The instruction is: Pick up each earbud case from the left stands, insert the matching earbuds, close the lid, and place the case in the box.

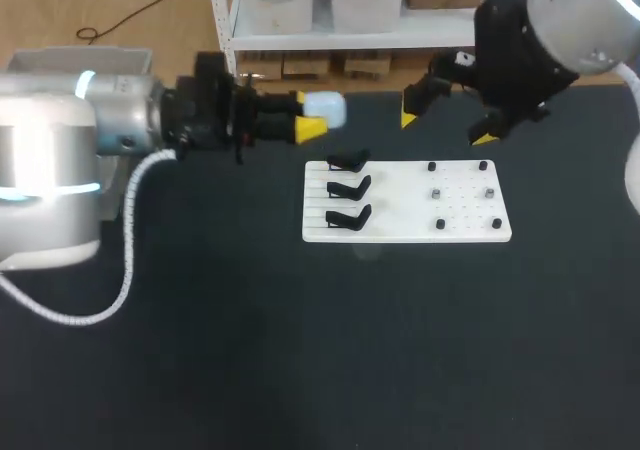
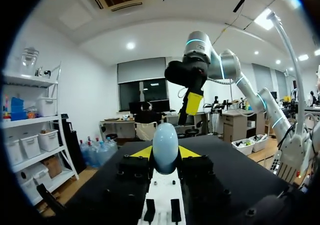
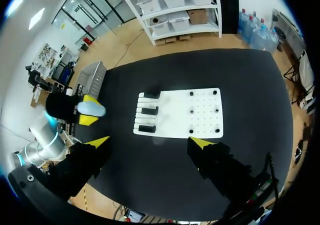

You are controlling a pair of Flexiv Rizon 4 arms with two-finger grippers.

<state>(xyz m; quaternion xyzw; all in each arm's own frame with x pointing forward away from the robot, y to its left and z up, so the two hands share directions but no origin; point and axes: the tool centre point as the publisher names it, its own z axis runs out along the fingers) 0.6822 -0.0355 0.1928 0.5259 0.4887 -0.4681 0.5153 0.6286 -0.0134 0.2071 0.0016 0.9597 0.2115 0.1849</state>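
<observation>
Currently, the left gripper (image 1: 308, 113) is clamped on the earbud case (image 1: 330, 110). In the left wrist view both yellow fingertips (image 2: 142, 152) press the case (image 2: 165, 147), one on each side. The case is pale blue, smooth and egg-shaped, with a light gloss, and it shows as one closed, rounded body. About half of it projects ahead of the fingertips.

The case is held in the air above the black table (image 1: 250, 350), at 11 o'clock from the white board (image 1: 405, 238) in the head view.

At 3 o'clock from the case, the right gripper (image 1: 445, 128) has its fingers spread wide apart. It is raised over the table at 1 o'clock from the board's centre. Its own wrist view looks down on the board (image 3: 180, 127) at a slant.

Three black stands (image 1: 348, 185) form a column along the board's 9 o'clock side. Six small dark parts (image 1: 436, 194) sit in two columns toward its 3 o'clock side; what they are cannot be told.

In the right wrist view a grey box (image 3: 92, 75) sits at the table's edge, beyond the left arm.
</observation>
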